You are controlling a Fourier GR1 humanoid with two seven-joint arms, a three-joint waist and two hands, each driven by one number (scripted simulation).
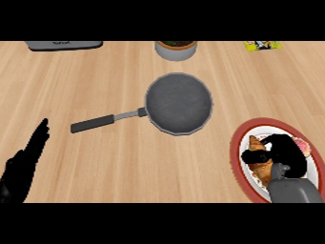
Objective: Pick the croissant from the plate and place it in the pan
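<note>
A brown croissant [258, 161] lies on a white plate with a red rim [239, 143] at the lower right. My right hand [283, 151] is over the plate, its fingers and thumb curled round the croissant and hiding much of it. A grey pan [179, 102] sits in the middle of the wooden counter, its dark handle [94, 124] pointing to the lower left; nothing lies in it. My left hand [23, 169] rests open at the lower left edge, fingers straight and pointing up.
A grey pot with a plant [176, 49] stands at the counter's back, just behind the pan. A grey appliance [63, 45] is at the back left, a green and yellow packet [263, 45] at the back right.
</note>
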